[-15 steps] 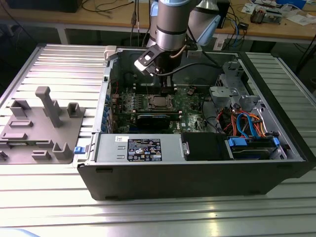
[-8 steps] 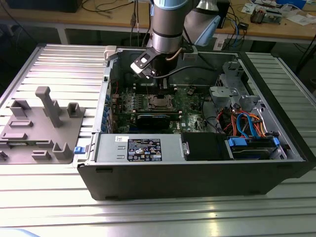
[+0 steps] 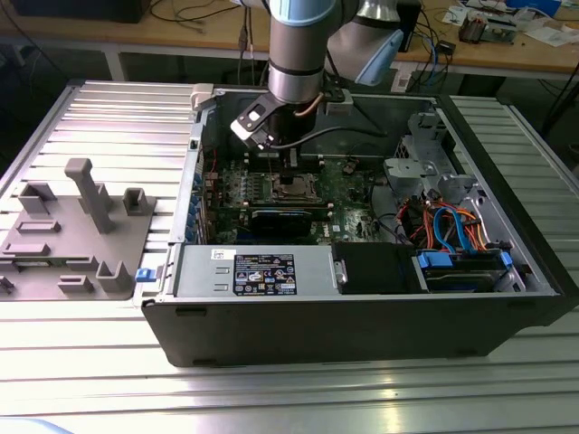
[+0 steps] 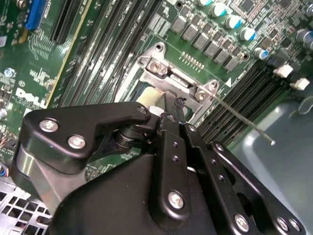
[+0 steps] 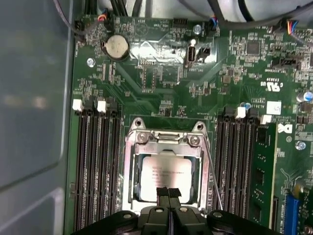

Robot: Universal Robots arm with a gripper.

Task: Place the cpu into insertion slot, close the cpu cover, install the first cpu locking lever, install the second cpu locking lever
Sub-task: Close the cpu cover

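We see the arm standing near vertical, wrist turned straight down, gripper hanging low beneath it, in the first wrist view its black fingers pressed flat together, just a thin seam between.

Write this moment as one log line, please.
cpu: seated in insertion slot | cpu cover: down | gripper: shut, over cpu edge | locking lever: latch unclear

You're looking at a cpu with a pale, matt metal lid. Framing the cpu, the cpu cover is bare silvery metal with a dull sheen. Around the cpu, the motherboard is green with a slight gloss. Over the cpu, the claw is smooth matt black, and its screws are bright metal.
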